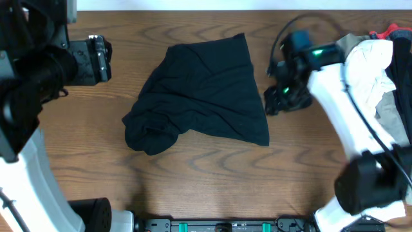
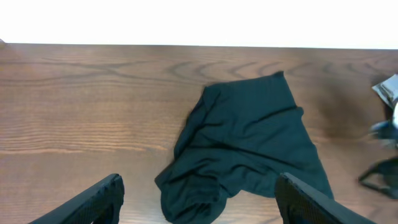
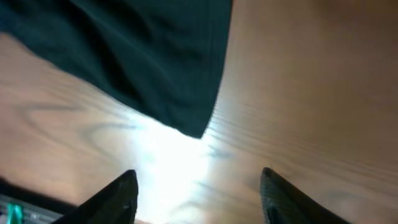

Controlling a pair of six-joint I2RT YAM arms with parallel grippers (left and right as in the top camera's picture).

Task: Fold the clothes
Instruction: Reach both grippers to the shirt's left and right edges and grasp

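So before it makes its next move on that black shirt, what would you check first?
1. Left claw open, nothing in it: ok.
2. Right claw open, nothing in it: ok.
3. Shirt wholly on the table: ok.
4. Shirt spread flat: not ok, one end is bunched up.
5. A shirt corner in plain sight in front of the right claw: ok.
6. Which side of the shirt faces up: cannot tell.
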